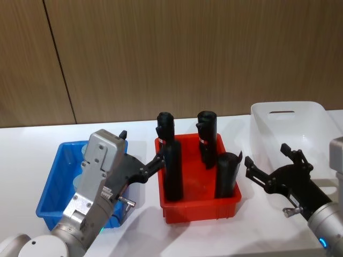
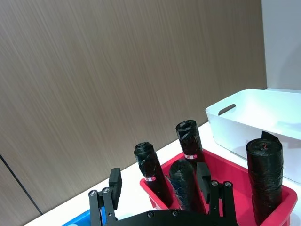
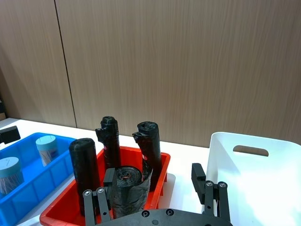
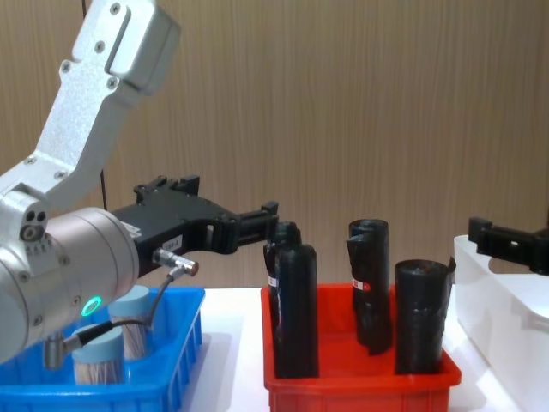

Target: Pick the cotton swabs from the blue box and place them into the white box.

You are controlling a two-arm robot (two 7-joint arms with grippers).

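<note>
White table in the head view: the blue box lies left, the white box right, a red bin between. The left hand hangs by the blue box's right rim, the right hand before the white box, both spread and empty. Chest view: the cotton swabs stand in the blue box.

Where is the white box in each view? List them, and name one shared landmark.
Head view: the white box sits at the table's right side.
Left wrist view: just beyond the red bin.
Right wrist view: beside the red bin, handle cutout on its far wall.
Chest view: low at the right edge.
Shared landmark: the neighbouring red bin of black rolls.
</note>
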